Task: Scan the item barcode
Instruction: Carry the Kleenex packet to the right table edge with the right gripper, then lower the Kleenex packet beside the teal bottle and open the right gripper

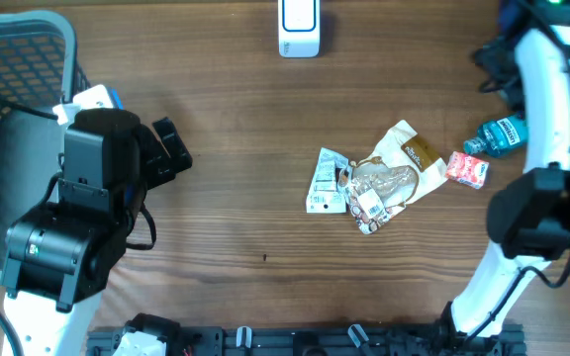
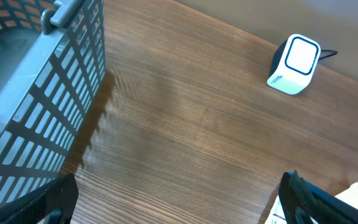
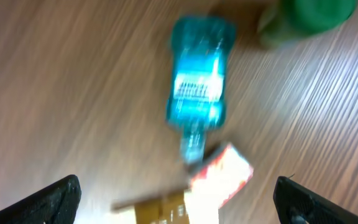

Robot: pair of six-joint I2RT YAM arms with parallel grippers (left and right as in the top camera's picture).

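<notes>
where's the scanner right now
In the overhead view the scanner stands at the far edge of the table, about midway across, apart from the pile of packets toward the right.

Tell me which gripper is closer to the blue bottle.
Right. The right gripper is directly over the blue bottle; the left gripper sits far off beside the basket.

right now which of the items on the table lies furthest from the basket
The green can, standing at the far right of the group. The blue bottle, the red-and-white box beside it and the packets sit closer to the basket.
</notes>
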